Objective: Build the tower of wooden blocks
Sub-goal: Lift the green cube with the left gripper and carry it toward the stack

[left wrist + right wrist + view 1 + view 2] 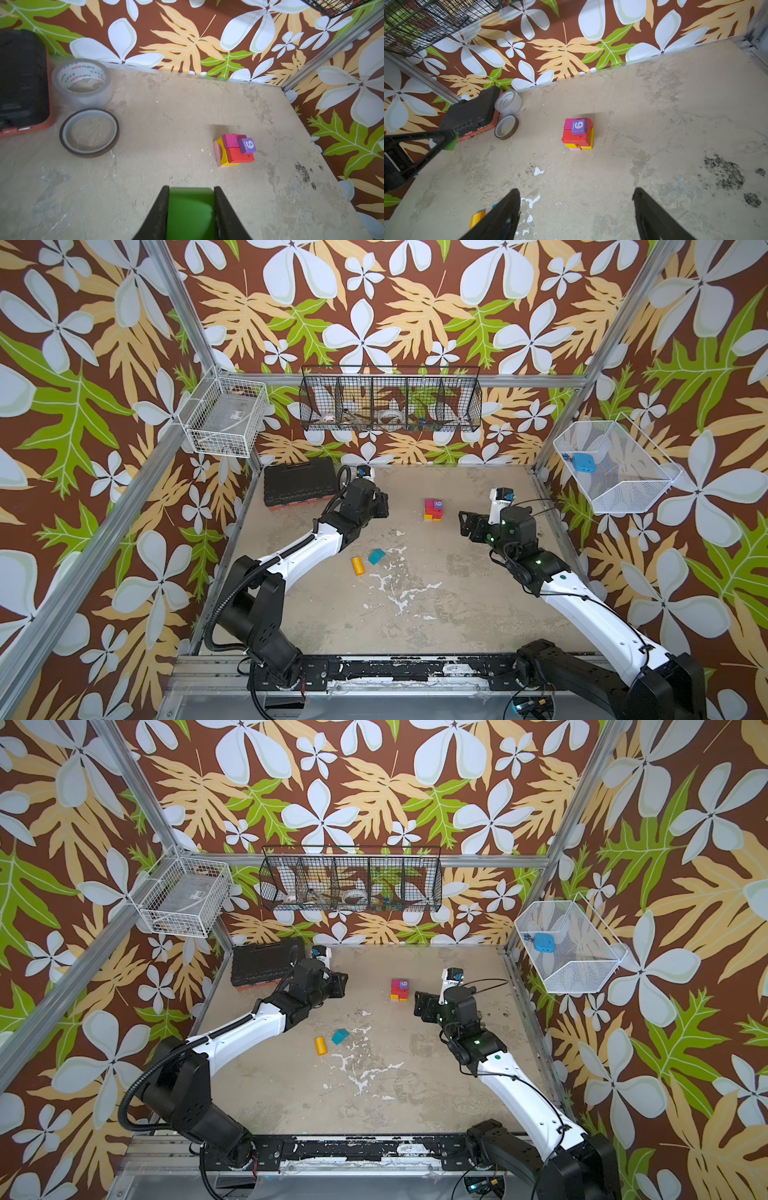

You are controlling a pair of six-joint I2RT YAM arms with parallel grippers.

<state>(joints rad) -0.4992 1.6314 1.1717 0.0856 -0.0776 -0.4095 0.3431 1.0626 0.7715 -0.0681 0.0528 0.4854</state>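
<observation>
The tower [434,510] stood toward the rear middle of the table [415,614], between the two grippers and nearer the right one. It was a low, squat stack rather than a tall one. At its base were pale pink and yellow pieces, and above them a red brick lay flat beside a magenta block. A purple cube [578,126] sat on top, its white 9 facing upward and reading upright in the right wrist view. The cube sat toward one edge of the stack, overlapping both the red and the magenta blocks. Bare tabletop lay on every side of the tower [400,990]. The black toolbox [299,485] and two tape rolls [82,83] were well apart from it at the far left corner. Nearer the front, left of centre, an orange block [358,566] lay flat with its long axis running roughly front to back. A teal wedge [376,556] lay just beside it, turned at an angle. The left gripper [190,188] was clamped on a green block [190,209], held off the table to the left of the tower with its jaws pointing toward it. The right gripper [575,190] hung with its jaws spread wide and nothing between them, aimed at the tower [578,134] from the right, with open floor in between.
</observation>
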